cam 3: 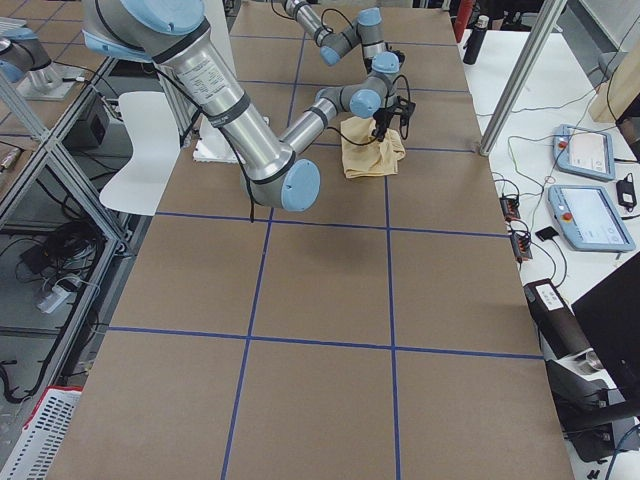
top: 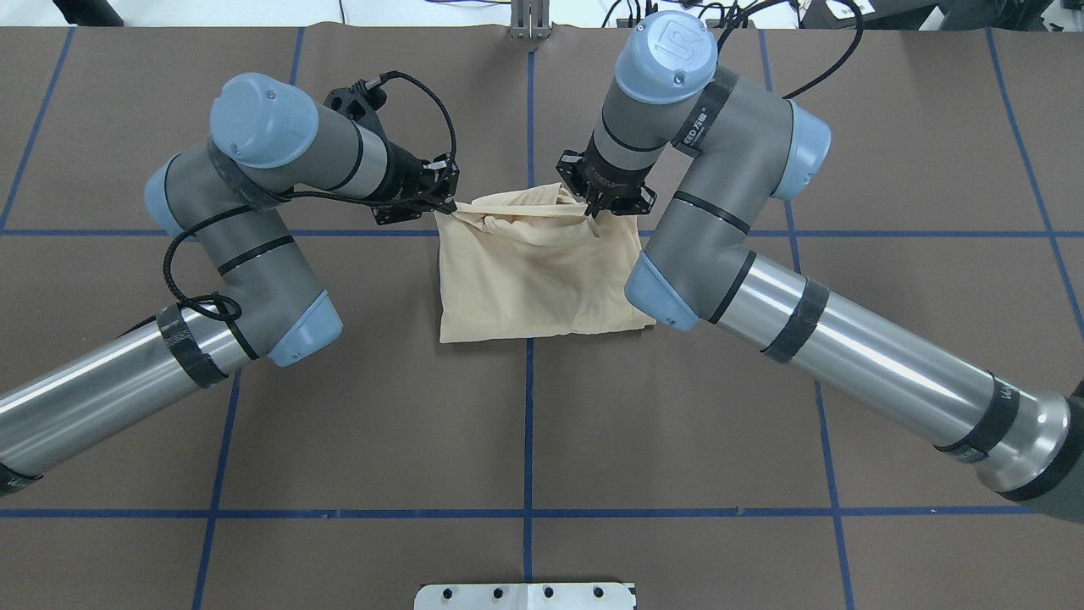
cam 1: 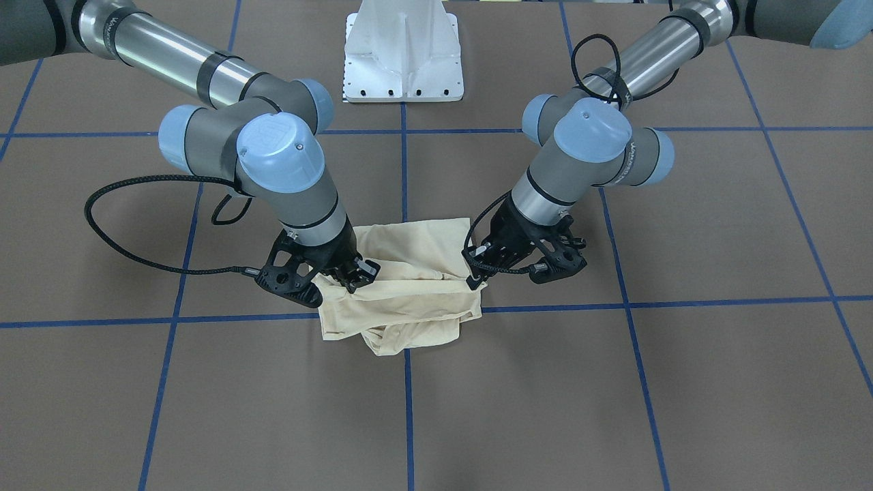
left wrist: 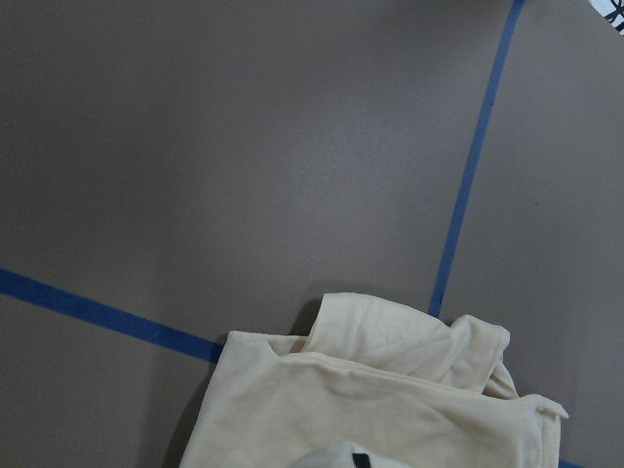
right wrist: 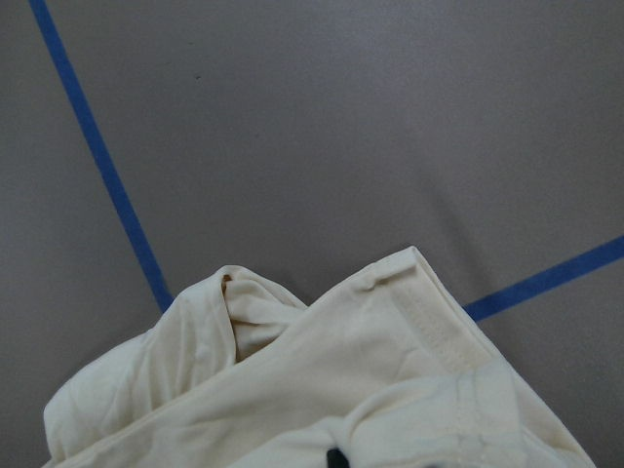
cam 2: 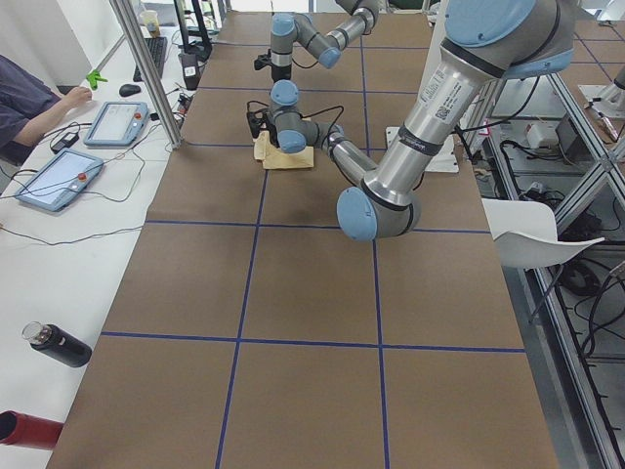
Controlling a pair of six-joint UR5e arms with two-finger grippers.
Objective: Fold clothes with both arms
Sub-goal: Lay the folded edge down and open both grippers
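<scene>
Desk (cam 1: 614,409): bare brown top crossed by blue tape on the operators' side.
Shirt (cam 1: 409,307): cream folded bundle at the desk's middle, over the centre tape line.
Right tool (cam 1: 351,275): clenched on one operator-side corner.
Left tool (cam 1: 475,276): clenched on the other.
Relation: the held edge runs across the desk between the tools; the shirt's body lies toward the pedestal (cam 1: 402,54), so the fold likely goes that way.

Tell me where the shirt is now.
In the overhead view, the shirt lies folded across the central blue line, its far corners held by the left gripper and right gripper.
</scene>
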